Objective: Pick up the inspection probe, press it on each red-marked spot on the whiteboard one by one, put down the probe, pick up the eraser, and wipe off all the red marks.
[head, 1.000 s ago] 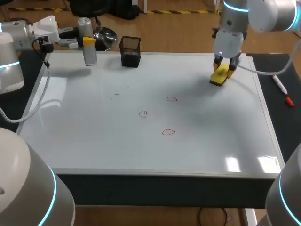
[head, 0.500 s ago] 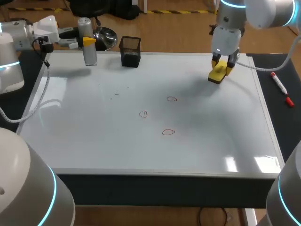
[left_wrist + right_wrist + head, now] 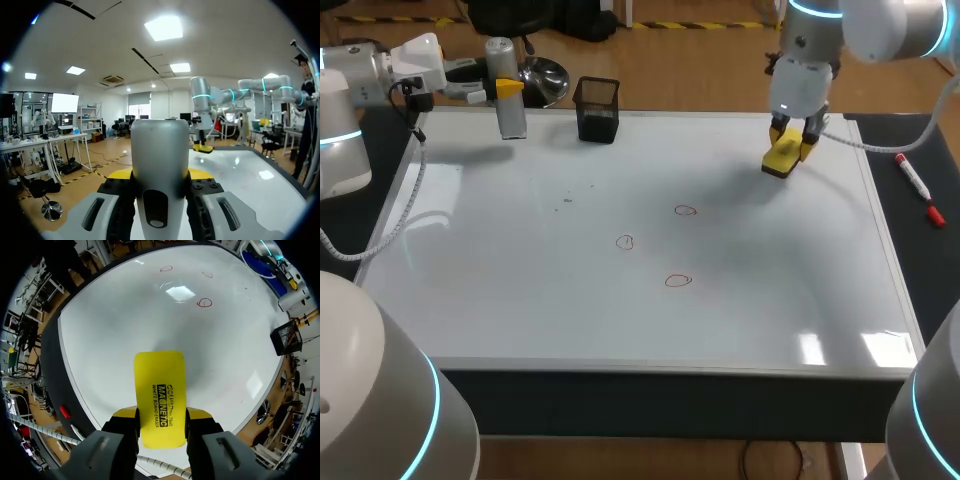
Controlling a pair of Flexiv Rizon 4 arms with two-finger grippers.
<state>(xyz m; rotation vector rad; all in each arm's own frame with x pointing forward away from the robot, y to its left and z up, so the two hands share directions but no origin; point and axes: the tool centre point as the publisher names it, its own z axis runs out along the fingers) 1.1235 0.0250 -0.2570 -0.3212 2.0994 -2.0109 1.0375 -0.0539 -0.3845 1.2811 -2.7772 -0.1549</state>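
Note:
The probe (image 3: pixel 507 108), a silver cylinder, hangs upright over the whiteboard's (image 3: pixel 520 260) far left corner, with my left gripper (image 3: pixel 506 88) shut on it. In the left wrist view the probe (image 3: pixel 159 145) fills the gap between the yellow tips of that gripper (image 3: pixel 160 175). My right gripper (image 3: pixel 792 140) is shut on the yellow eraser (image 3: pixel 784 157) and holds it just above the board's far right part. The eraser (image 3: pixel 160 390) sticks out ahead of the right gripper (image 3: pixel 161 415). Three red marks (image 3: pixel 685 210) (image 3: pixel 625 241) (image 3: pixel 678 281) lie mid-board, also seen as red marks (image 3: pixel 204 302) far ahead of the eraser.
A black mesh cup (image 3: pixel 597 108) stands at the board's far edge, right of the probe. A red marker (image 3: pixel 918 188) lies on the dark surface beyond the board's right edge. Faint specks (image 3: pixel 568 200) dot the board's left part.
My right gripper has carried the eraser a little farther back and leftward, then stopped. The left arm and the probe have kept still.

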